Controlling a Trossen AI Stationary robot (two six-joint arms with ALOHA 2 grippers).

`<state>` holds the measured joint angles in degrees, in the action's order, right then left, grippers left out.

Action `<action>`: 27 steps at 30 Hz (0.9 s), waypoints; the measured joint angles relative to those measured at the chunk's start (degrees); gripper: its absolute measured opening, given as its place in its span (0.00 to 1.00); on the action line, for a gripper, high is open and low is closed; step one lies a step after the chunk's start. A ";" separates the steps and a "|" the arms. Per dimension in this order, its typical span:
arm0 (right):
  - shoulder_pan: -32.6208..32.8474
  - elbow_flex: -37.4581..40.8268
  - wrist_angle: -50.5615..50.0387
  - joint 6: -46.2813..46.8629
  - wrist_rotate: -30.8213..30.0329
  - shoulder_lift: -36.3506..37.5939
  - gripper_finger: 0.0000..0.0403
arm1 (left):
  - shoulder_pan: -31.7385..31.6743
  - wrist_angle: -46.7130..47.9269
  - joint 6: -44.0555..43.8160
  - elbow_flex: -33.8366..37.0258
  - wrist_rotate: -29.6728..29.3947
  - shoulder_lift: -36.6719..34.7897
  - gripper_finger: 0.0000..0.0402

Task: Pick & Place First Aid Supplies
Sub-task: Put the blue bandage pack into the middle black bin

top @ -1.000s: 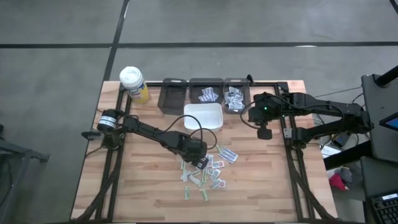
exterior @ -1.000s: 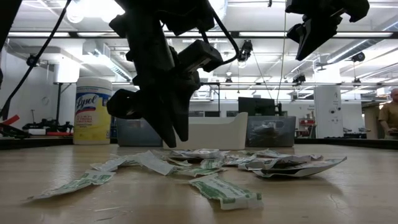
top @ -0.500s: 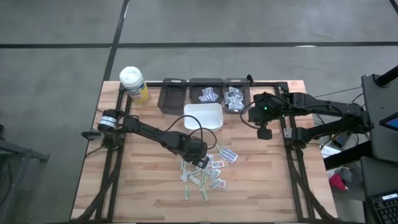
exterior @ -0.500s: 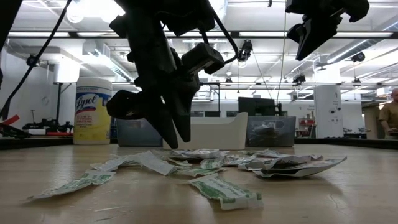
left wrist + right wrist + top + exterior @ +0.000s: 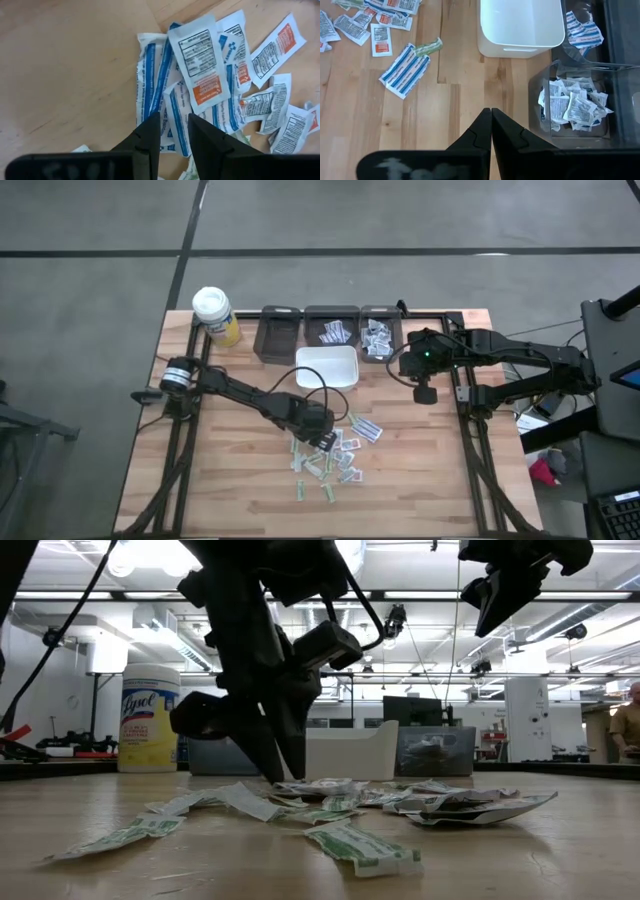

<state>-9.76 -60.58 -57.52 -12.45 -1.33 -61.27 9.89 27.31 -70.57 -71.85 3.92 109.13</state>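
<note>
While the first aid supplies [image 5: 335, 452] lie heaped at the lower centre of the high view, overlapping one another on the wooden table [image 5: 420, 480], the chief risk is a multiple pick: the packets are thin, flat and layered, so closing fingers could drag two at once or slide over the paper and lift nothing. A yellow wipes bottle [image 5: 215, 316] stands at upper left, clear of the work. The left gripper [image 5: 322, 438] reaches diagonally from the left edge to the heap's upper-left side, its fingers [image 5: 149, 137] pointed steeply down, slightly apart, straddling a blue-striped packet [image 5: 152, 85], which is not yet held. A white bin [image 5: 327, 367] sits just above. The right gripper [image 5: 424, 392] waits at centre right beside the dark trays [image 5: 330, 330], fingers pressed together, holding nothing.
</note>
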 joint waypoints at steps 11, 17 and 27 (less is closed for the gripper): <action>0.00 0.00 0.05 0.02 -0.02 -0.01 0.02 | -0.02 -3.52 0.19 -0.10 2.45 2.93 0.23; -0.01 0.00 0.04 0.03 0.00 0.01 0.02 | 0.02 -3.39 0.33 0.33 1.52 3.20 0.15; 0.01 0.00 0.00 0.44 0.00 0.00 0.02 | 0.04 -3.46 1.97 0.36 0.89 2.94 0.01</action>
<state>-9.76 -60.58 -57.52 -12.01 -1.33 -61.27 9.93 23.86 -68.60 -71.50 4.81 112.08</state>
